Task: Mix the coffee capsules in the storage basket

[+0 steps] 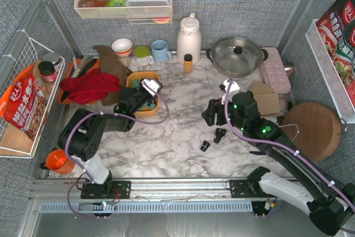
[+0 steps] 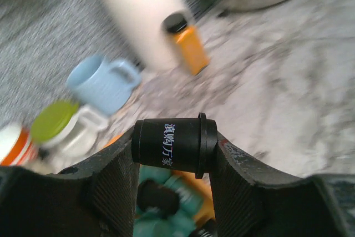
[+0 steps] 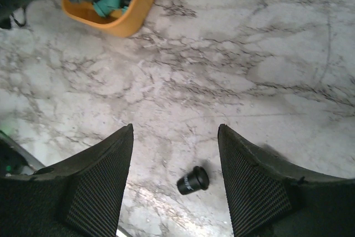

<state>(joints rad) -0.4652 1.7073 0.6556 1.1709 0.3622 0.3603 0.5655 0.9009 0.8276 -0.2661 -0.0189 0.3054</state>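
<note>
1. Firstly, the left gripper (image 2: 176,149) is seen closed on a black capsule (image 2: 169,145). The capsule is clamped crosswise between the two pads, with its flanged rim set against the right-hand pad and white lettering shown on its side.
2. Directly beneath these jaws the storage basket (image 1: 147,113) is found. Teal capsules (image 2: 183,201) and one further dark pod are made out in it under the held capsule, though all are blurred.
3. Beyond the left jaws a blue mug (image 2: 102,84), an orange bottle (image 2: 188,45) and a white jug (image 2: 141,15) are seen standing, each smeared by blur.
4. The right gripper (image 3: 176,131) is held with its jaws parted and nothing is gripped. The marble tabletop (image 3: 266,54) is seen through the gap.
5. Under that gap, nearer the right-hand finger, a loose black capsule (image 3: 193,180) is seen lying on its side on the marble. It is touched by neither finger.
6. From overhead, three loose capsules (image 1: 220,135) are counted on the marble just beside the right jaws, two of them touching and the third lying near but apart. Which of them appears in the wrist view cannot be told.
7. Ahead of the right jaws and to their left, one corner of the storage basket is caught at the edge of the wrist view, with teal pods piled inside. It is well apart from the right fingers.
</note>
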